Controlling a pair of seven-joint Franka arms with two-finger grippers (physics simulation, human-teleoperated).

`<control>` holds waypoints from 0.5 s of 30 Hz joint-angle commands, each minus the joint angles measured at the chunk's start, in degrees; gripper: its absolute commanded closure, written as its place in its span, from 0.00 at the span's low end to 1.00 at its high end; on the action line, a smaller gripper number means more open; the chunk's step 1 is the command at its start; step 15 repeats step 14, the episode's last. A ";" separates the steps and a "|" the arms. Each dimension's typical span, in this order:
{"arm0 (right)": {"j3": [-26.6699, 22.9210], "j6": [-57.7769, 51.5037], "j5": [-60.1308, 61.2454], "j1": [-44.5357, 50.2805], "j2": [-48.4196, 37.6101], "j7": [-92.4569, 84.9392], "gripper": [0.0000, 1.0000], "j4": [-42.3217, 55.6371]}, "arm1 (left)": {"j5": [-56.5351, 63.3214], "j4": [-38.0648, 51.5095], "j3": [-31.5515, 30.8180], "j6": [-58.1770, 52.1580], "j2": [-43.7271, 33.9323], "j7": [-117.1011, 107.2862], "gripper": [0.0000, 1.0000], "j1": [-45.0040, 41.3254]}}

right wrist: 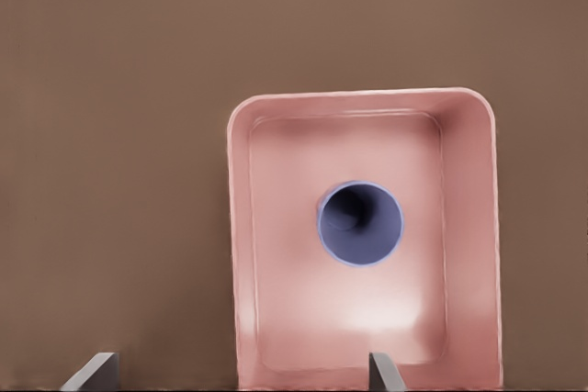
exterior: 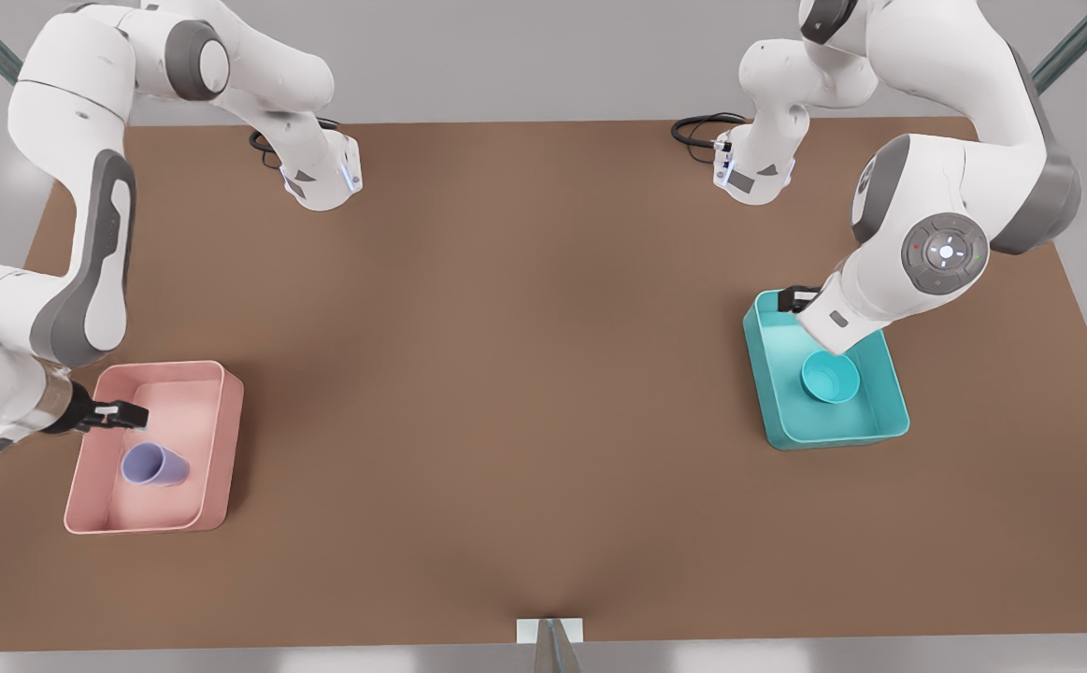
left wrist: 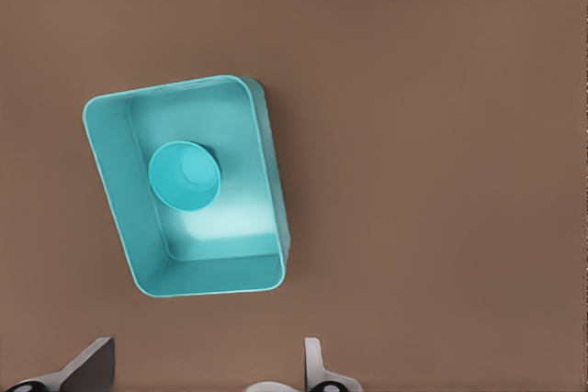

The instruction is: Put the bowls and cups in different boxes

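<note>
The lavender cup [exterior: 154,465] stands upright inside the pale pink box [exterior: 216,449] at the front view's left; the right wrist view looks straight down into the cup [right wrist: 359,223] and the pink box [right wrist: 241,254]. My right gripper [exterior: 122,414] hangs open above that box's edge, holding nothing, its fingertips [right wrist: 96,370] wide apart. The teal bowl [exterior: 829,377] rests in the teal box [exterior: 767,393] at the front view's right. The left wrist view has the bowl [left wrist: 185,174] inside the teal box [left wrist: 115,181]. My left gripper [exterior: 800,299] is open above the box's far corner, holding nothing.
The brown table [exterior: 524,374] spreads wide between the two boxes. Both arm bases with black cables [exterior: 697,129] stand at the back edge. A small white marker [exterior: 550,630] sits at the front edge.
</note>
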 commanded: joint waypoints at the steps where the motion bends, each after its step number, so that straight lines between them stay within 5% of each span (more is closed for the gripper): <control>1: 0.02 -19.26 -0.08 3.15 -1.92 11.21 0.00 1.92 | -0.51 0.07 -0.01 0.33 -0.13 -0.97 0.00 0.00; 4: 0.28 -27.62 -1.05 4.74 -2.01 13.87 0.00 8.25 | -0.51 0.07 -0.01 0.15 -0.13 -0.88 0.00 0.00; 8: 3.54 -26.39 -0.78 2.90 -15.46 13.87 0.00 -1.50 | -0.51 0.07 -0.01 0.15 -0.04 -0.97 0.00 0.00; 15: 3.54 -25.25 -1.13 2.98 -17.66 13.87 0.00 -3.52 | -0.68 0.07 -0.01 0.24 -0.04 -0.88 0.00 0.00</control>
